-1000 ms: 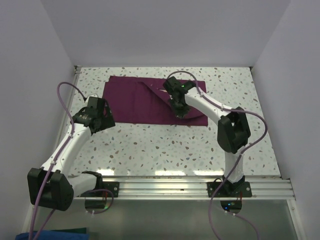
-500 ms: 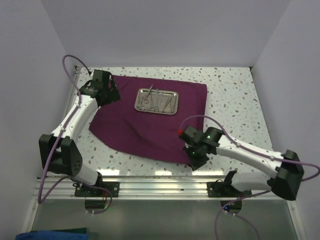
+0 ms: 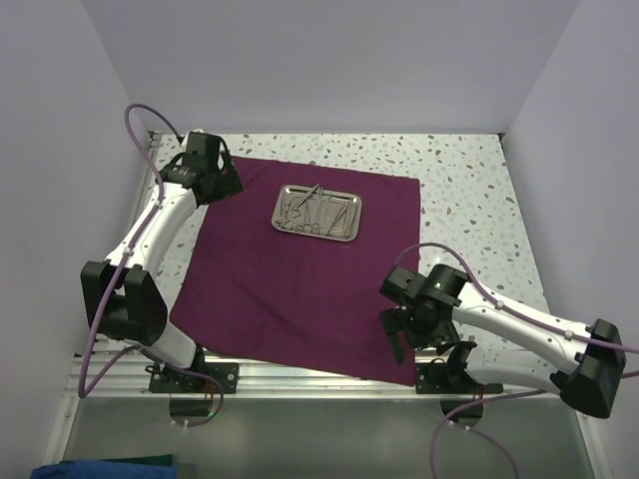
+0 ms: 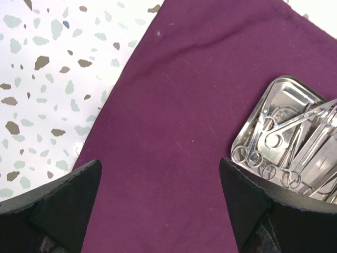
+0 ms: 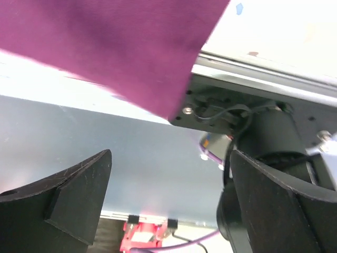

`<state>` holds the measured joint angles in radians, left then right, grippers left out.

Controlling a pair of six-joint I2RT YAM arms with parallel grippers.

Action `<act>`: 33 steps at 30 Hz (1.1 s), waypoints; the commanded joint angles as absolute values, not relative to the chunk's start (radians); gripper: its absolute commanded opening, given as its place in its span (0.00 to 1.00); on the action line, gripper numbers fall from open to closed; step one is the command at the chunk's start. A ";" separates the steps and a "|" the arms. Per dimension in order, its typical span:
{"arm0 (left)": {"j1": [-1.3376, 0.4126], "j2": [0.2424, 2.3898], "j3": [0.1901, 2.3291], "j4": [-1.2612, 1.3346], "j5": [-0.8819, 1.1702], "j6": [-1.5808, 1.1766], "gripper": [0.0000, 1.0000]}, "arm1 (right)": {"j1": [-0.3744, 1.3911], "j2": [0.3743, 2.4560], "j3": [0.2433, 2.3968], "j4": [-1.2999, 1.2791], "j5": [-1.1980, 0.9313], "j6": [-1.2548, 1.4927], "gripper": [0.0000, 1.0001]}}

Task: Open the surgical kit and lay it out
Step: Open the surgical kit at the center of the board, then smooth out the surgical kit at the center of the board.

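The maroon cloth wrap (image 3: 290,289) lies spread open across the speckled table (image 3: 459,190), from upper left to lower centre. The steel tray (image 3: 319,211) sits on its upper part, thin instruments (image 3: 312,203) inside. The left gripper (image 4: 158,211) hangs at the cloth's upper-left corner and the right gripper (image 5: 168,211) at its lower-right corner, both with jaws wide and empty.

A white table top (image 3: 469,180) with grey and brown specks sits between plain pale walls (image 3: 329,60) under even light. A metal rail (image 3: 270,381) runs along its near edge.

One maroon cloth (image 3: 290,289), one steel tray (image 3: 350,216) — its thin instruments (image 3: 312,205) overlap, uncountable.
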<state>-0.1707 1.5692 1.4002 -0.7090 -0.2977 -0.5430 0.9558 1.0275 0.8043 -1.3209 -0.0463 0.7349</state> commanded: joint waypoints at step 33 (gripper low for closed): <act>-0.137 1.275 1.195 -0.821 -0.229 -0.469 0.96 | 0.095 2.322 2.156 -1.066 0.144 0.462 0.98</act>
